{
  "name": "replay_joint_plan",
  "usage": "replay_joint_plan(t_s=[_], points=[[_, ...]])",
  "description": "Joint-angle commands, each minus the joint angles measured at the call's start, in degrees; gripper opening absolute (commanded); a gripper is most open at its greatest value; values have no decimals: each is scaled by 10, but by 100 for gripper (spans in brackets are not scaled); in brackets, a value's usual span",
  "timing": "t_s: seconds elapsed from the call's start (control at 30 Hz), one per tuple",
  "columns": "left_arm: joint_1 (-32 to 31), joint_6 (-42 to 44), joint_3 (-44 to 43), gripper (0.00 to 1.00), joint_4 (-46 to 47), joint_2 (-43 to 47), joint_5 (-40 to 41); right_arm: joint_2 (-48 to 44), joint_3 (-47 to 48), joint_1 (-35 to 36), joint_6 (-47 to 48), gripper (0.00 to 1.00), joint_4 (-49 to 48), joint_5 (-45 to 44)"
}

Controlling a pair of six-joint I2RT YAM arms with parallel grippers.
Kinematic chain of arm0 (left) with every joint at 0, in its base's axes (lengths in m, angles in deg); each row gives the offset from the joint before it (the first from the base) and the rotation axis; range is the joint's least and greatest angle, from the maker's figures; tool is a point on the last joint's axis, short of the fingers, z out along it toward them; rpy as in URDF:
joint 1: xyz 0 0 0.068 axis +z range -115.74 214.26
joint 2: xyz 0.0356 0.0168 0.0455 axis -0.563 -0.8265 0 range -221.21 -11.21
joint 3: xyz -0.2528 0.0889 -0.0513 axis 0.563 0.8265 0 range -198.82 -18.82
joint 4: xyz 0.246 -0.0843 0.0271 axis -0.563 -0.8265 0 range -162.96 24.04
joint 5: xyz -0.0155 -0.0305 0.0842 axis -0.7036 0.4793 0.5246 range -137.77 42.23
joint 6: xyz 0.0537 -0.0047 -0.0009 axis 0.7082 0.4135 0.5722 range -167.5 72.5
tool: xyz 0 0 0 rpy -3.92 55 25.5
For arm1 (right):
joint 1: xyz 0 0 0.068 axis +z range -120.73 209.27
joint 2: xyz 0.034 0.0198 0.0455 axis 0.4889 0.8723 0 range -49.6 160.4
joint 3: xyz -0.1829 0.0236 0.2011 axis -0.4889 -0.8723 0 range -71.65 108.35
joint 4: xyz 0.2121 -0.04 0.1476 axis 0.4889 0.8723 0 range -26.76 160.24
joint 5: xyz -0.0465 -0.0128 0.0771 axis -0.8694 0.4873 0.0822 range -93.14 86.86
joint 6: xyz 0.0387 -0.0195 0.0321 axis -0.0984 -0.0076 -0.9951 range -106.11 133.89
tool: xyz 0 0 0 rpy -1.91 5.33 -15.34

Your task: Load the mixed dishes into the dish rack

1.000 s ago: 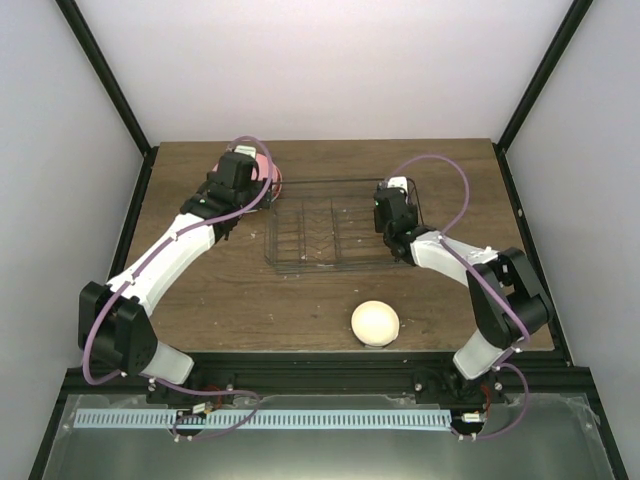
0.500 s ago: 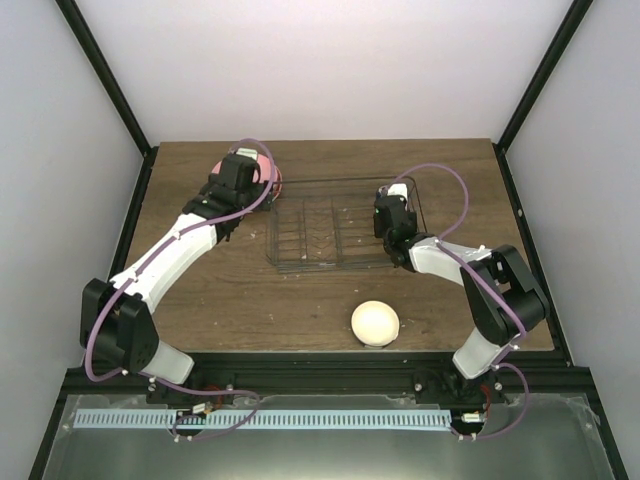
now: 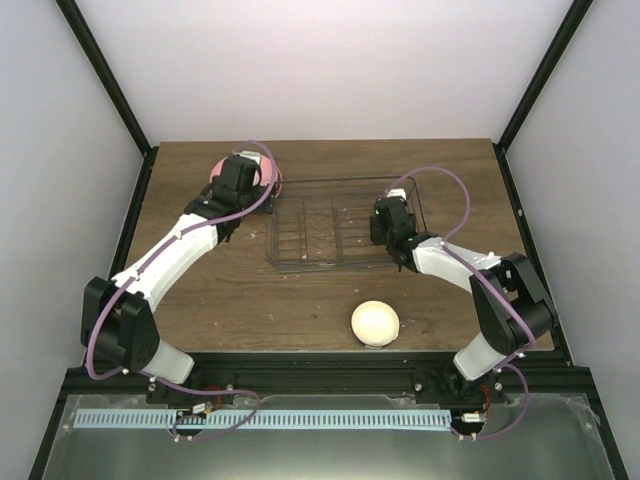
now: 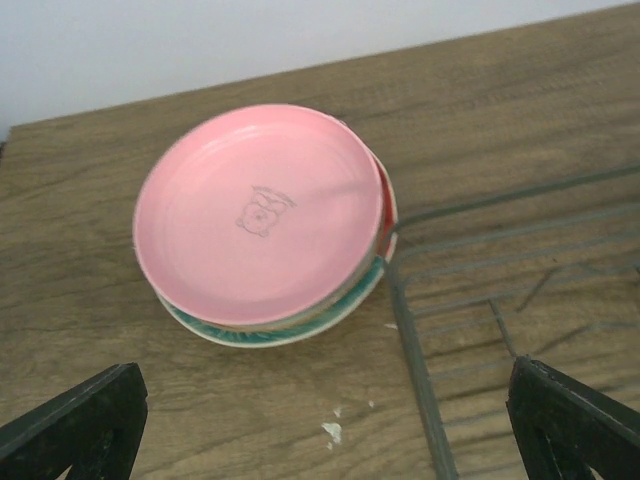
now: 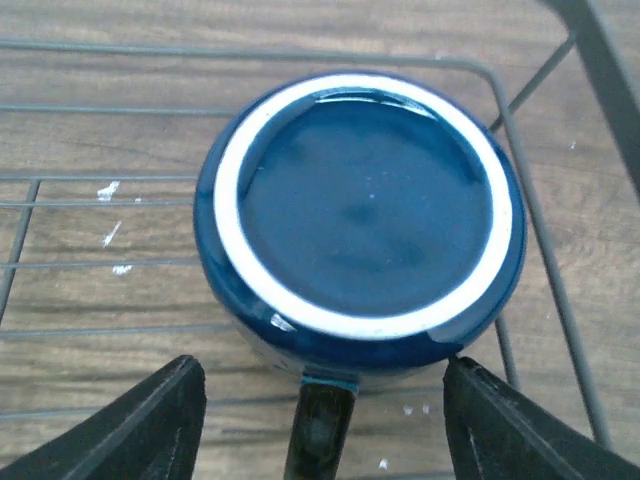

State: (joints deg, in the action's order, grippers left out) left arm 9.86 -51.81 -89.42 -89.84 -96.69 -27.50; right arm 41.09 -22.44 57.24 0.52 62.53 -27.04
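Progress: one dish is loaded. The mug (image 5: 360, 220) stands base-up inside the right end of the rack (image 3: 320, 262). The right tool (image 5: 322, 372) is spread, one finger on each side of the mug; contact cannot be confirmed.

Left to load: the plates and the bowl (image 3: 375, 323).
- The plate stack (image 4: 290, 330) sits on the bench (image 3: 250, 290) toward the far-left corner, just beside the rack's left end, with the pink plate (image 4: 260, 215) on top.
- The left tool (image 4: 325, 385) hovers above the stack, spread wide, pinching nothing.
- The bowl lies by the near edge, right of centre, well apart from the rack.

Count:
- Rack: one.
- Mug: one.
- Bowl: one.
- Plates: judged three, from the patterned edges showing under the pink plate; the lower count is not certain.
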Motion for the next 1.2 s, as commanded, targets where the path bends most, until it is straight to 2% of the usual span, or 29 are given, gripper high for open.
replay_joint_plan(t_s=[0.0,0.1,0.2,0.33,0.47,0.57,0.63,0.87,1.0,1.17], points=[[1,15,17,100,-4,3,-74,-31,39,7,-26,71,94,40],[2,35,17,100,-20,4,-147,-69,40,9,-21,79,123,78],[1,54,7,100,-52,-3,-212,-99,56,9,-22,81,165,97],[-9,77,-15,100,-105,-15,-260,-135,90,10,-22,82,218,89],[-41,110,-38,100,-167,-29,-284,-149,145,10,-52,85,280,6],[-73,130,-54,100,-215,-48,-307,-97,243,-1,-85,85,365,-88],[-94,136,-61,100,-232,-61,-329,-49,314,-20,-110,85,418,-106],[-127,144,-115,100,-265,-110,-409,24,415,-145,-146,86,386,41],[-154,158,-142,100,-283,-141,-427,100,520,-187,-126,87,424,75],[-193,174,-185,100,-317,-198,-424,142,565,-212,-110,91,446,103]])
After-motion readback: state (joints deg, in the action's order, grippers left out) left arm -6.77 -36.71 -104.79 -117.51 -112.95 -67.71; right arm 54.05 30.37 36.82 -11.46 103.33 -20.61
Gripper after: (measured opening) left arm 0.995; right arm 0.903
